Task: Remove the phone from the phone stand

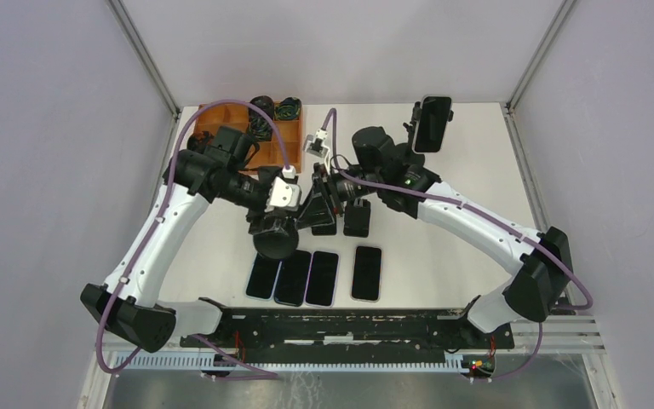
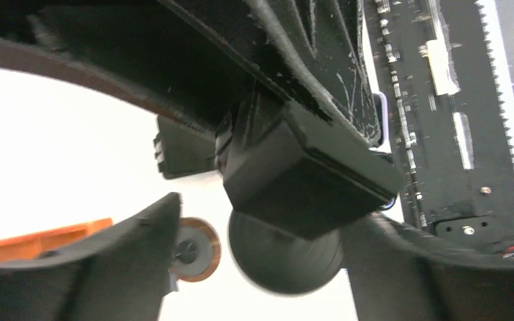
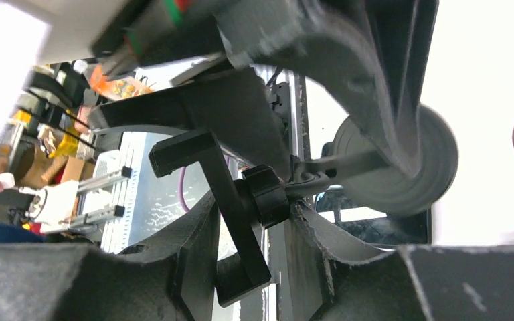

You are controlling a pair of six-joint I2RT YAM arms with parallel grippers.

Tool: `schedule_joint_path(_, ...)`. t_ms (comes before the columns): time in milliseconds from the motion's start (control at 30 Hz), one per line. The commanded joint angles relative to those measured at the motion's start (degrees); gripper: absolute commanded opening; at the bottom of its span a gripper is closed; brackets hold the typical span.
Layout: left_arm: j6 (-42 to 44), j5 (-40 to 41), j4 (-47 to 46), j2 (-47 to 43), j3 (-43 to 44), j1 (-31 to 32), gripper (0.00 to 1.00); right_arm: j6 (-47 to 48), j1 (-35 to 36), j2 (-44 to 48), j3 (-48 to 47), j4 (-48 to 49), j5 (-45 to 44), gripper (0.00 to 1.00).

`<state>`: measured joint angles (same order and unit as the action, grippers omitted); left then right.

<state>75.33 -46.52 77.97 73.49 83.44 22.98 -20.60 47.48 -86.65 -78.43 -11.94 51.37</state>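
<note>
Phone (image 1: 314,211) tilted on stand (image 1: 274,243), long axis unclear; L tool (image 2: 264,221) spread, R tool (image 3: 254,207) pinching stand.

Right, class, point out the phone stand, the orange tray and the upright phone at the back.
phone stand (image 1: 274,243): top view, its round base.
orange tray (image 1: 221,115): top view, bare left compartment.
upright phone (image 1: 433,121): top view, middle of its dark face.

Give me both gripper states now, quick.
Left gripper: open, fingers either side of the stand.
Right gripper: closed on the stand's joint.
</note>
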Motion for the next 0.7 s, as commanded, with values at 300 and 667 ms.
schedule_joint_path(300, -17.43, 12.47, -9.00, -0.45, 13.53, 0.12, 1.00, -5.47, -10.05, -0.98, -13.09, 2.88, -0.32, 0.00)
schedule_joint_path(667, -31.22, 15.56, -13.67, -0.56, 13.08, 0.11, 1.00, 8.64, -17.21, -13.99, -33.60, -16.60, -14.81, 0.00)
